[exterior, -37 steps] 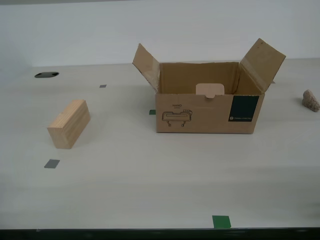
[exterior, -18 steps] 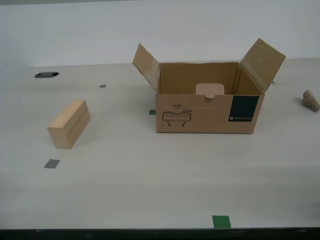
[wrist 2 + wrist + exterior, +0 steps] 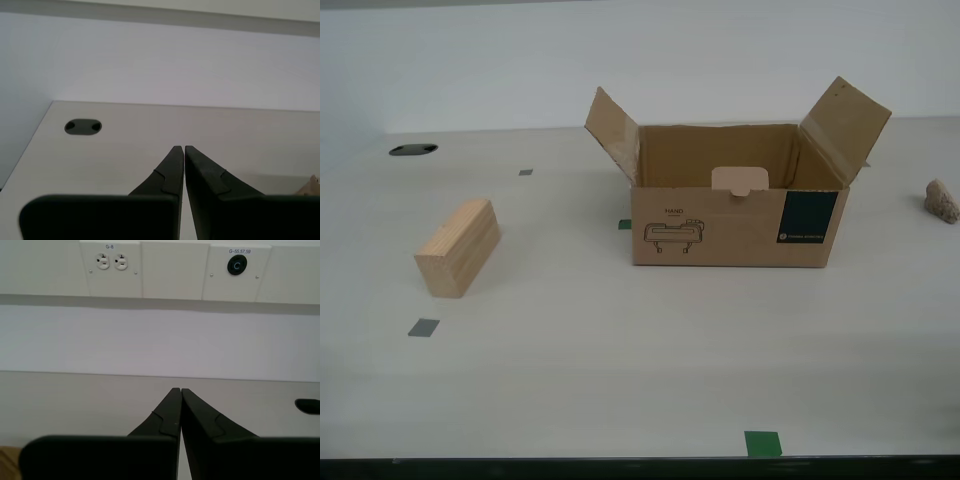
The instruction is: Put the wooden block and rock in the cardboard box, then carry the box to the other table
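Note:
The cardboard box (image 3: 735, 225) stands open on the tabletop in the middle of the exterior view, flaps spread, nothing visible inside it. The wooden block (image 3: 458, 247) lies on the table toward the exterior view's left. The rock (image 3: 941, 201) sits near the exterior view's right edge. Neither arm shows in the exterior view. My first gripper (image 3: 180, 390) is shut with nothing between its fingers, above bare tabletop. My second gripper (image 3: 183, 148) is also shut and holds nothing. The other table is out of view.
A dark oval cable hole (image 3: 412, 150) sits at the back of the exterior view's left, also seen as cable hole (image 3: 83, 126). Small grey and green tape marks (image 3: 762, 443) dot the table. A wall with outlets (image 3: 111, 261) stands behind the table.

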Available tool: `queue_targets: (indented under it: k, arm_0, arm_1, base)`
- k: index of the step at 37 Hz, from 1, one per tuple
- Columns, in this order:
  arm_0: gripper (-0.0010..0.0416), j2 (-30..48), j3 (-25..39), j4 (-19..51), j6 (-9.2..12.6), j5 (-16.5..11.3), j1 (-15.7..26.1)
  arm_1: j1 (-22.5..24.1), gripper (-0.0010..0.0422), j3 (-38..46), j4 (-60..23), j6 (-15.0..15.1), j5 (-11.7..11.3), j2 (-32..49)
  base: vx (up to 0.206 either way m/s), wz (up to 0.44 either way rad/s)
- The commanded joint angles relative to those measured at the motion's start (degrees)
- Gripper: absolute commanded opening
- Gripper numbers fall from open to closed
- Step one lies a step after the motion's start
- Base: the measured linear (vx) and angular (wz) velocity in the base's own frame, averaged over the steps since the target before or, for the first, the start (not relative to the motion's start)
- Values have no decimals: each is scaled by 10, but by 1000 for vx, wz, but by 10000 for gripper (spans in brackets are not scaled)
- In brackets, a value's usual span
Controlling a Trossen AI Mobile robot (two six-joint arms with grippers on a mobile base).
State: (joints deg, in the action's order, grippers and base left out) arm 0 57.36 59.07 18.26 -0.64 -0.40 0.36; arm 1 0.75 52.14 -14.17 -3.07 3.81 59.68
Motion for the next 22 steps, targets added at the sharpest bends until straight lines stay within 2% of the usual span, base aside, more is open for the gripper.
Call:
queue_targets:
  k: [1, 12, 19, 22]
  arm_0:
    - [0, 0, 18, 35, 4, 0, 0]
    - [-1, 0, 78, 149, 10, 1, 0]
    - [-1, 0, 112, 214, 20, 2, 0]
    - [-1, 3, 130, 246, 22, 11, 0]
  arm_1:
    - [0, 0, 30, -59, -2, 3, 0]
    - [1, 0, 84, -182, -17, 3, 1]
    - [4, 0, 95, -218, -30, 3, 1]
    - [5, 0, 101, -238, -30, 3, 1]
  base:
    - [0, 0]
    - [0, 0]
    - [0, 0]
    - [0, 0]
